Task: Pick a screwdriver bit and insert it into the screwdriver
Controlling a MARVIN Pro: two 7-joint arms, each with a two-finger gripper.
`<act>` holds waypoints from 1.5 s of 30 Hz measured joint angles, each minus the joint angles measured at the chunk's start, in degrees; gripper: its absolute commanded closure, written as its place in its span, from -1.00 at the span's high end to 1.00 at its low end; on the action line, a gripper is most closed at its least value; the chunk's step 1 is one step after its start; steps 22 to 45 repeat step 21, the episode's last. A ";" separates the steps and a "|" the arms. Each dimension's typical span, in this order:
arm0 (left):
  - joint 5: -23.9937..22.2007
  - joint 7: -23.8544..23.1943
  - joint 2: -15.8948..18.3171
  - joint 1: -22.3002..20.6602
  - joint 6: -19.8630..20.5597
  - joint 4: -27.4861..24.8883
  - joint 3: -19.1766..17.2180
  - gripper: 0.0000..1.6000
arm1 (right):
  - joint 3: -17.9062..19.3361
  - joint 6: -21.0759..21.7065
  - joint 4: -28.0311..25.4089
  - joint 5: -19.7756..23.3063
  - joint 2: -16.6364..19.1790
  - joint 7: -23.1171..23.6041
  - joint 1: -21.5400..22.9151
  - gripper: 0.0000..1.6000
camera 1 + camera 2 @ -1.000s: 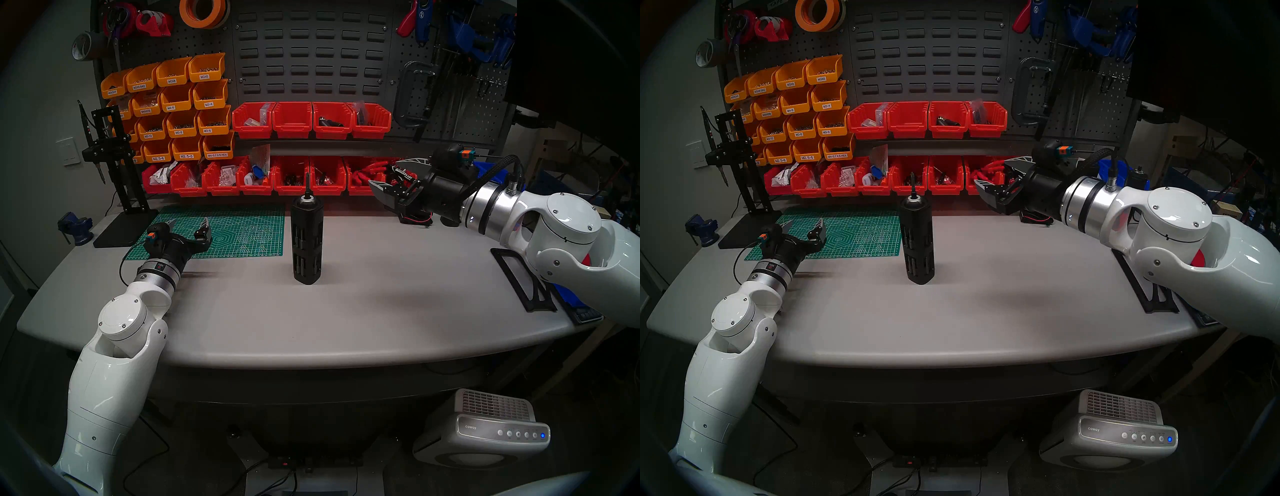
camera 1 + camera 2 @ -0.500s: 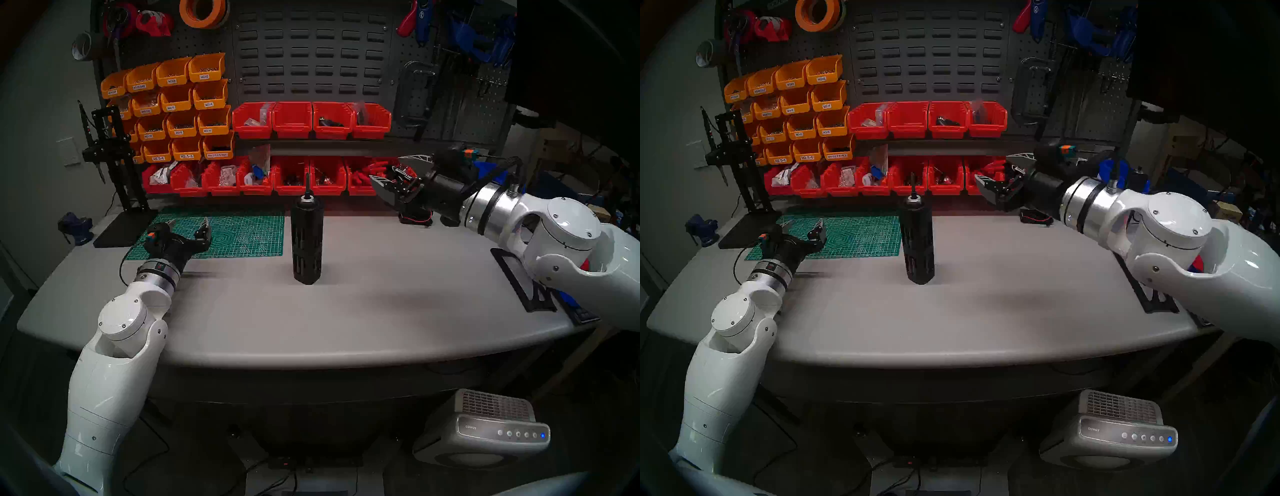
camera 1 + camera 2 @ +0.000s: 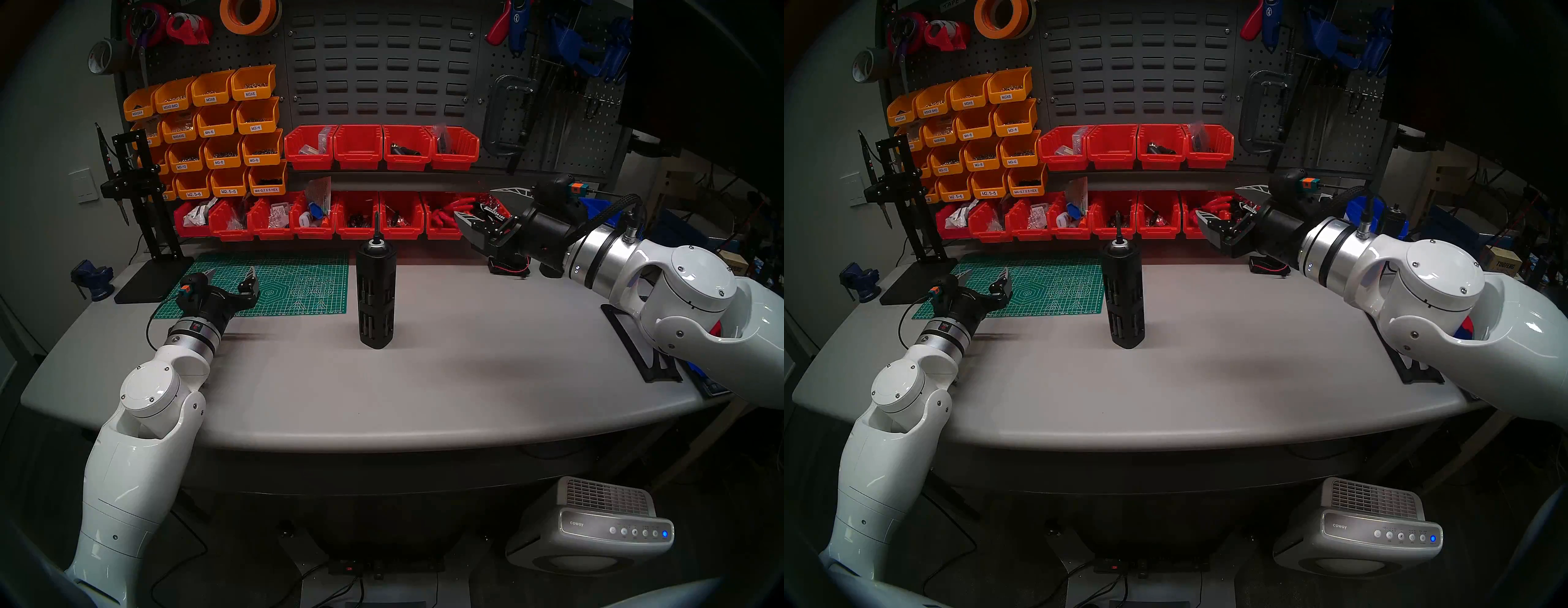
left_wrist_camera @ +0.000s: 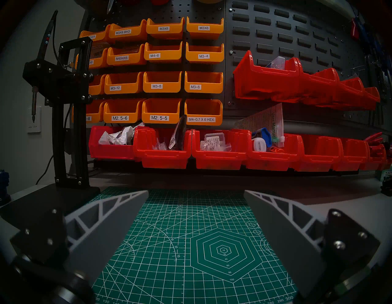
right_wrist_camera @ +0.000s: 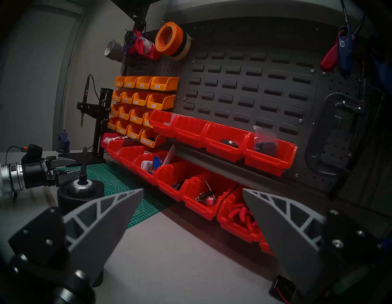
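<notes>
The screwdriver [image 3: 376, 297], a tall black slotted cylinder, stands upright at the middle of the grey table [image 3: 466, 382]. A thin dark screwdriver bit [image 3: 376, 225] stands upright in its silver-ringed top socket; the right wrist view shows the bit [image 5: 83, 163] there too. My left gripper [image 3: 232, 271] rests open and empty low over the green mat, left of the screwdriver. My right gripper [image 3: 474, 203] hangs open and empty at the back right, in front of the red bins, well apart from the screwdriver [image 5: 80, 195].
A green cutting mat [image 3: 288, 280] lies at the back left. Rows of red bins [image 3: 356, 216] and orange bins [image 3: 212, 127] line the back wall. A black stand [image 3: 140, 204] holds a pen-shaped tool. A small black box [image 3: 509, 267] sits under my right gripper.
My right gripper has opened slightly wider. The left arm, the screwdriver and the bit have stayed put.
</notes>
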 measured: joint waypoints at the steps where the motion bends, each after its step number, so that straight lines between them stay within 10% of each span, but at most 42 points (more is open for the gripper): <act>1: 0.00 0.00 0.00 0.00 0.00 0.00 0.00 1.00 | 0.13 -0.08 -0.03 -0.05 0.01 -0.10 -0.17 1.00; 45: 0.00 0.00 0.00 0.00 0.00 0.00 0.00 1.00 | 2.36 -0.93 -0.40 -0.68 0.07 -1.22 -2.71 1.00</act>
